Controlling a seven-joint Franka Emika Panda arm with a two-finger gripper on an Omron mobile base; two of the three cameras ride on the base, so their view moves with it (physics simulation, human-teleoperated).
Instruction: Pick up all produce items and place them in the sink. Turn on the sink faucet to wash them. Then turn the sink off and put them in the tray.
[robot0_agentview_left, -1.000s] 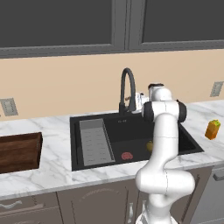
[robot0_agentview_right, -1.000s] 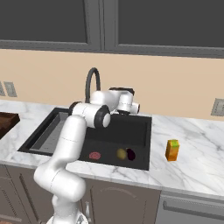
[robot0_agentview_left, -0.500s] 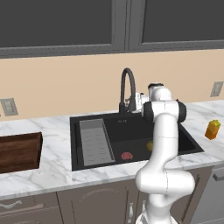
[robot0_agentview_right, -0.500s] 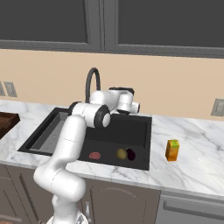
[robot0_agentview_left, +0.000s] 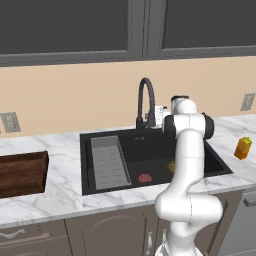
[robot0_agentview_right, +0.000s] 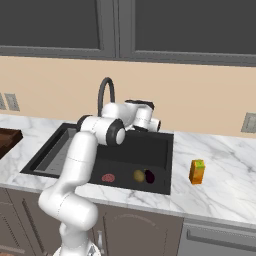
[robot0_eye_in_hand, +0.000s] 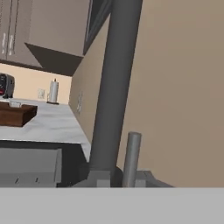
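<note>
The gripper (robot0_agentview_right: 156, 125) sits behind the sink (robot0_agentview_right: 160, 150), close beside the base of the tall black gooseneck faucet (robot0_agentview_left: 145, 102), its fingers apart; the frames do not make clear whether they pinch the small side lever (robot0_eye_in_hand: 131, 158) or merely rest near it; in the hand view that short grey lever stands upright just beside the thick faucet column (robot0_eye_in_hand: 114, 83), above the sink's back edge. Both produce items lie on the basin floor near its front wall; the olive-yellow lump (robot0_agentview_right: 139, 175) touches or nearly touches the dark purple lump (robot0_agentview_right: 149, 176); a flat red disc (robot0_agentview_right: 108, 177) lies apart from them, toward the grey ribbed rack (robot0_agentview_left: 109, 161). The brown wooden tray (robot0_agentview_left: 22, 172) rests on the marble counter (robot0_agentview_right: 225, 180), well apart from the sink; an orange block with a green top (robot0_agentview_right: 197, 171) stands on the counter on the other side.
</note>
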